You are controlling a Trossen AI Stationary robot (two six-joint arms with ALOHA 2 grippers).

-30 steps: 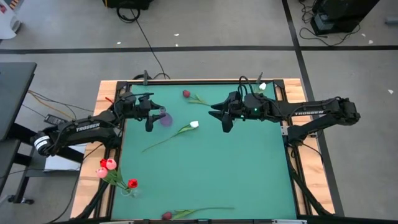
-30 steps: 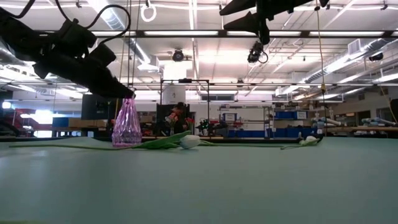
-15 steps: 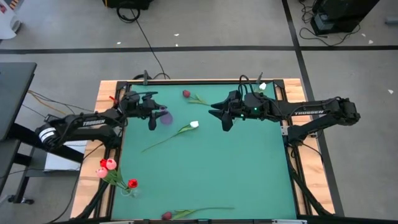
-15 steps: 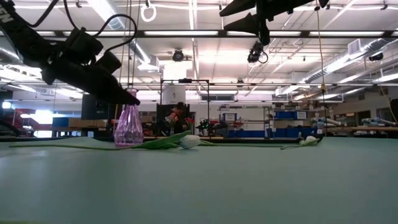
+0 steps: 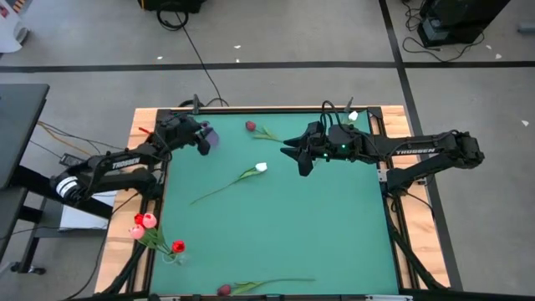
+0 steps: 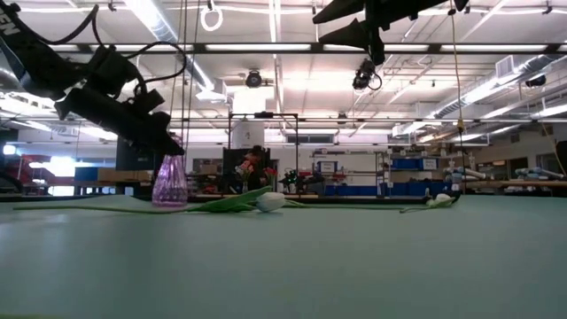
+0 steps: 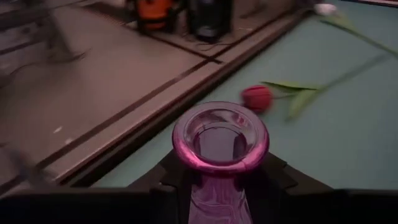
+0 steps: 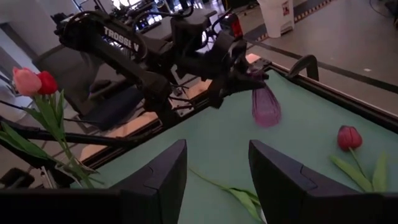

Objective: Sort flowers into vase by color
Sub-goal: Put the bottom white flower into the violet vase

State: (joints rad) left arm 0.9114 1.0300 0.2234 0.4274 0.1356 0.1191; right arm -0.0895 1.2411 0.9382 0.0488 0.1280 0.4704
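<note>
Left claw (image 5: 201, 139) sits at the far left part of the green desk (image 5: 318, 226), clamped on the neck of a purple glass vase (image 5: 208, 135). Left wrist view: vase mouth (image 7: 220, 138) held between the two fingers, open end toward the camera. Low view: vase (image 6: 170, 182) upright, base at or just above the desk surface; cannot tell which.

Right claw (image 5: 294, 154) hovers above the far middle of the desk, fingers part open, holding nothing; right wrist view shows a clear gap between them.

Flowers:
- white tulip (image 5: 261, 167) lying near desk centre, stem running toward the left front.
- dark red tulip (image 5: 250, 126) lying at the far edge, near the vase.
- white tulip at far right corner (image 5: 353, 116).
- red and pink cluster (image 5: 145, 221) at the left edge of the desk.
- dark red tulip at the near edge (image 5: 224, 289), lying flat.
</note>
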